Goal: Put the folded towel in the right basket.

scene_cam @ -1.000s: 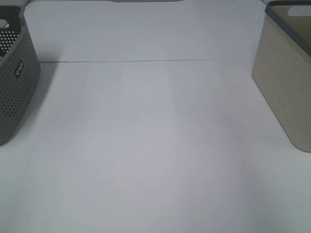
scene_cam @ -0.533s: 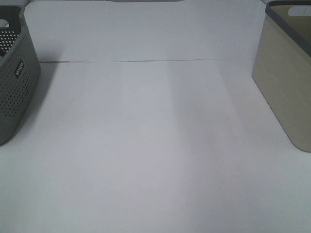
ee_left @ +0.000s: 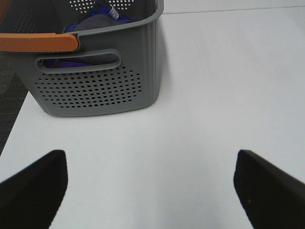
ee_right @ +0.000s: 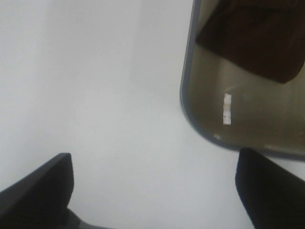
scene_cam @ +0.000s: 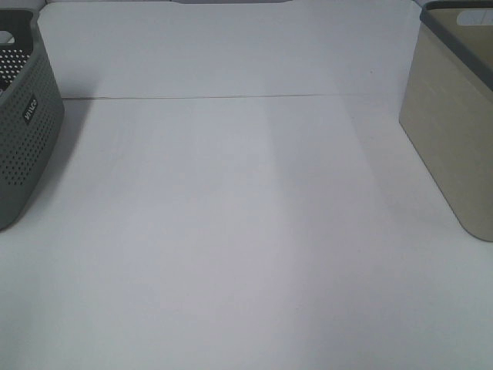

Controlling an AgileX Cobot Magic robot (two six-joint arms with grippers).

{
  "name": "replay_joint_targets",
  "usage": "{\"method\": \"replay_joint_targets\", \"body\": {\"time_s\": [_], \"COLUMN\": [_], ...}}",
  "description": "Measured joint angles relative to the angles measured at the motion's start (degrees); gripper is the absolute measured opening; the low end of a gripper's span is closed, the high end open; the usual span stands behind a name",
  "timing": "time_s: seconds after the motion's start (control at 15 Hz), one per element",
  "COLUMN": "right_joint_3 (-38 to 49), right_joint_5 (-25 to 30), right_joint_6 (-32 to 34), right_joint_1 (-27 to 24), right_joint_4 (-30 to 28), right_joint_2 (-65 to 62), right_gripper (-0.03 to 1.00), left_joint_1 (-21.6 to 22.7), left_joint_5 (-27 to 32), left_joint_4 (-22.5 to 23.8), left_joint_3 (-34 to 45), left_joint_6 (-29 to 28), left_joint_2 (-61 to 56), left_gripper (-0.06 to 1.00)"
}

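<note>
Bright even overhead light, soft shadows, right wrist view blurred, mild haze

The folded towel [ee_right: 255, 43] sits inside the right basket [ee_right: 187, 81], a dark reddish-brown cloth lying flat on the floor of it, up against the far part of the interior. Only part of the towel shows in the right wrist view. A small white mark shows on the basket floor just beside it. The right basket [scene_cam: 451, 146] stands upright on the worktop at the right edge of the high view, cream sides smooth and solid, grey rim on top, a cut-out handle in its far wall.
</note>
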Motion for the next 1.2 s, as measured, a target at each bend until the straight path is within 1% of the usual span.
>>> {"method": "replay_joint_targets", "body": {"time_s": [0.07, 0.4, 0.6, 0.67, 0.73, 0.8, 0.87, 1.07, 1.2], "right_joint_3": [1.89, 22.52, 34.61, 39.59, 42.11, 42.11, 44.58, 45.03, 45.03], "right_joint_5": [0.00, -0.06, -1.60, -2.29, -2.58, -2.58, -3.78, -4.76, -4.76], "right_joint_6": [0.00, 1.38, 2.81, 3.44, 3.95, 3.95, 4.35, 4.35, 4.41], "right_joint_1": [0.00, 0.00, 0.00, 0.00, 0.00, 0.00, 0.00, 0.00, 0.00], "right_joint_4": [-0.11, -0.34, -0.52, -0.80, -0.92, -0.92, -1.03, -1.55, -1.60], "right_joint_2": [-1.15, -15.41, -26.70, -33.29, -38.10, -38.10, -50.08, -69.21, -72.36], "right_gripper": [0.88, 0.88, 0.88, 0.88, 0.88, 0.88, 0.88, 0.88, 0.88], "left_joint_1": [0.00, 0.00, 0.00, 0.00, 0.00, 0.00, 0.00, 0.00, 0.00], "left_joint_5": [0.00, 0.00, 0.00, 0.00, 0.00, 0.00, 0.00, 0.00, 0.00], "left_joint_4": [0.00, 0.00, 0.00, 0.00, 0.00, 0.00, 0.00, 0.00, 0.00], "left_joint_3": [0.00, 0.00, 0.00, 0.00, 0.00, 0.00, 0.00, 0.00, 0.00], "left_joint_6": [0.00, 0.00, 0.00, 0.00, 0.00, 0.00, 0.00, 0.00, 0.00], "left_joint_2": [0.00, 0.00, 0.00, 0.00, 0.00, 0.00, 0.00, 0.00, 0.00], "left_gripper": [0.88, 0.88, 0.88, 0.88, 0.88, 0.88, 0.88, 0.88, 0.88]}}
